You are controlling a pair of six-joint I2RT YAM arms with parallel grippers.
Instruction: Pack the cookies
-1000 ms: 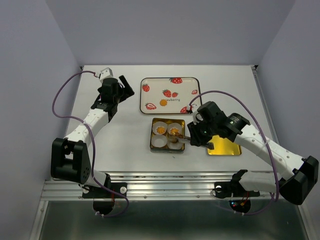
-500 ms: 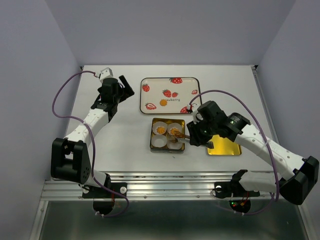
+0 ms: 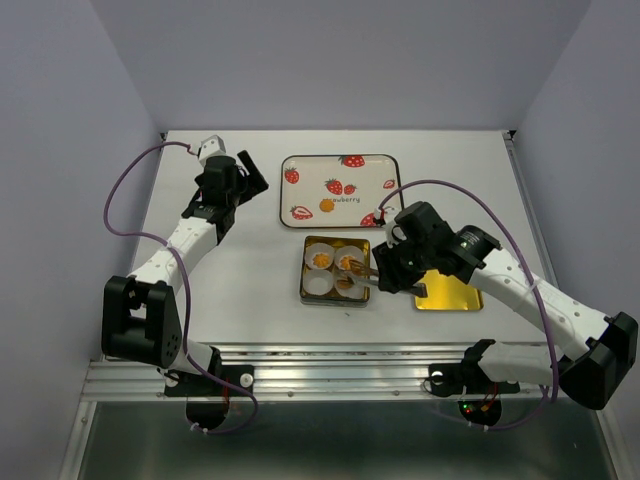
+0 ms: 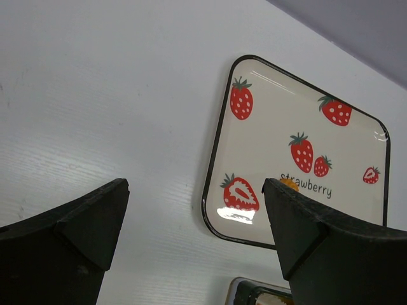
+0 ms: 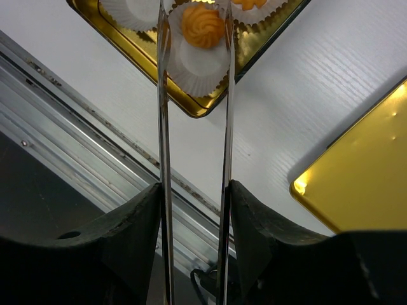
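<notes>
right gripper (image 3: pixel 385 266) hangs over the gold tin (image 3: pixel 335 297), pinching long metal tongs (image 5: pixel 194 127); the tong tips sit either side of a cookie (image 5: pixel 202 27) in a white paper cup (image 5: pixel 197 63). two more cookies (image 3: pixel 321 259) rest in far cups, another (image 3: pixel 327 206) on the strawberry plate (image 3: pixel 340 160) at 12 o'clock. left gripper (image 4: pixel 194 210), jaws apart, idles at 10 o'clock.

Overhead camera behind the arm bases, whole table (image 3: pixel 250 270); left wrist beside strawberry tray (image 4: pixel 299 152) (also seen overhead); right wrist close above gold tin (image 5: pixel 191 105)
</notes>
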